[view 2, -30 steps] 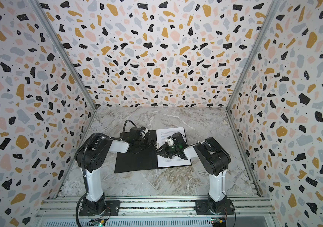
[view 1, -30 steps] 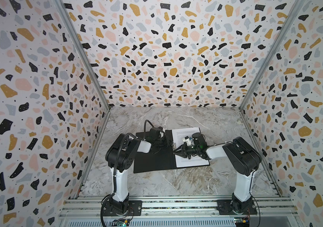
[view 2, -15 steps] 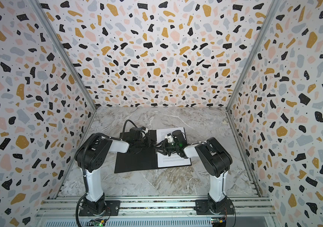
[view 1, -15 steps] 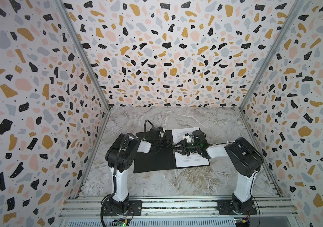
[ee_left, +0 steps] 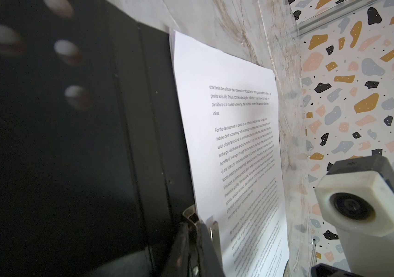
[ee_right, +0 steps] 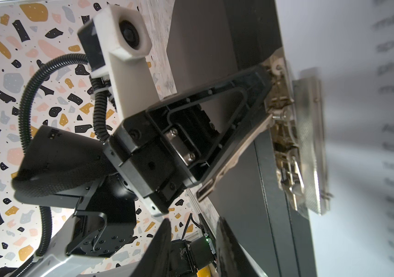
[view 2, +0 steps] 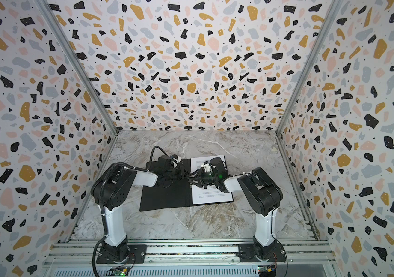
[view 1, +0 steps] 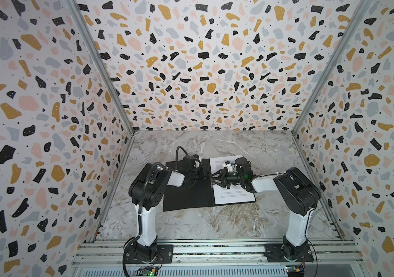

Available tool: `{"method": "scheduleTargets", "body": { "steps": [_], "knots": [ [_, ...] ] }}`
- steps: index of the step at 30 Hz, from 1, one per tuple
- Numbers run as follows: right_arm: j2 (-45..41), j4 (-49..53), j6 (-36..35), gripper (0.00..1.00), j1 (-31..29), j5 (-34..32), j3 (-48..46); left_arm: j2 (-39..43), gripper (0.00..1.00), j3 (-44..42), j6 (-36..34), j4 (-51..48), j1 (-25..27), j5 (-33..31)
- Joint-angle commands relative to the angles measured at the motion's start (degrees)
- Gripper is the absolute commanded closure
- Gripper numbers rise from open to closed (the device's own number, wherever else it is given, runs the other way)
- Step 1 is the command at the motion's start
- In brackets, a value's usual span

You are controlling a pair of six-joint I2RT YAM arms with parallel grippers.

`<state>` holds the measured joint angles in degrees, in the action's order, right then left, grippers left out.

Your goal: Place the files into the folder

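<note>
Left pincer [ee_left: 194, 230] on clip [ee_right: 287, 144] (files [ee_left: 227, 120] beside)

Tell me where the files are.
In both top views the files lie on the right half of the open folder, beside the metal clip that the left gripper pinches.

The folder [view 1: 186, 191] lies open mid-table [view 1: 215, 223], its 2 halves side by side. The files [view 1: 234, 194] lie on the right half, with the spine clip [ee_right: 284, 134] at their left edge. Over the spine, the left gripper [view 1: 206, 177] and the right gripper [view 1: 215, 179] meet tip to tip.
</note>
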<state>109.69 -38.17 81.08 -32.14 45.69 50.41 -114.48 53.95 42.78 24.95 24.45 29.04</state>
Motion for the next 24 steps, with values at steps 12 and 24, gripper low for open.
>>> {"method": "scheduleTargets", "body": {
  "steps": [12, 24],
  "knots": [
    [3.93, -1.98, 1.54, 0.74, 0.81, 1.96, 3.19, -1.98, 0.90, 0.27, -1.12, -2.36, -0.01, -1.79],
    [4.41, -2.88, 1.36, 0.84, 0.76, 3.18, 2.29, -2.24, 0.91, 0.54, -1.12, -2.54, 0.01, -1.72]
  ]
}}
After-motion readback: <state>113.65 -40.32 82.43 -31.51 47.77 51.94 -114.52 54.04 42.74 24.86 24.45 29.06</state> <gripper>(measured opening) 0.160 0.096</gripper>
